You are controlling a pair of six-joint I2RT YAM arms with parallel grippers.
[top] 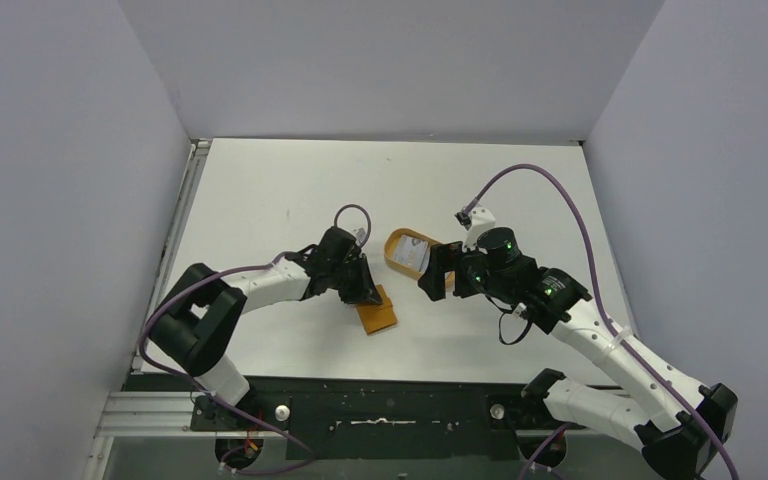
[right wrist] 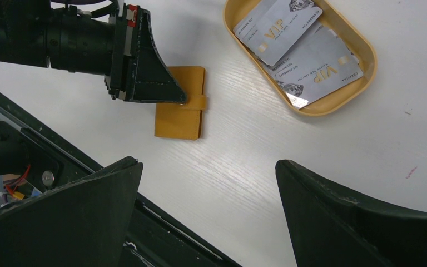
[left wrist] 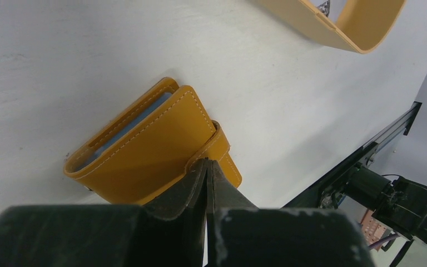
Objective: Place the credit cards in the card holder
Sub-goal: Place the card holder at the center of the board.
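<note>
The orange-brown card holder (top: 377, 312) lies folded shut on the white table; it also shows in the left wrist view (left wrist: 144, 150) and the right wrist view (right wrist: 180, 119). A pale blue card edge shows inside it. My left gripper (top: 365, 291) (left wrist: 207, 162) is shut, its tips resting on the holder's snap tab (left wrist: 218, 146). Several grey-white credit cards (right wrist: 289, 28) marked VIP lie in the oval tan tray (right wrist: 370, 55). My right gripper (top: 436, 272) (right wrist: 208, 162) is open and empty, hovering above the table beside the tray.
The tan tray (top: 392, 258) sits just right of table centre, between the two grippers; its rim shows in the left wrist view (left wrist: 361, 33). The black base rail (right wrist: 161, 233) runs along the near table edge. Grey walls enclose the table.
</note>
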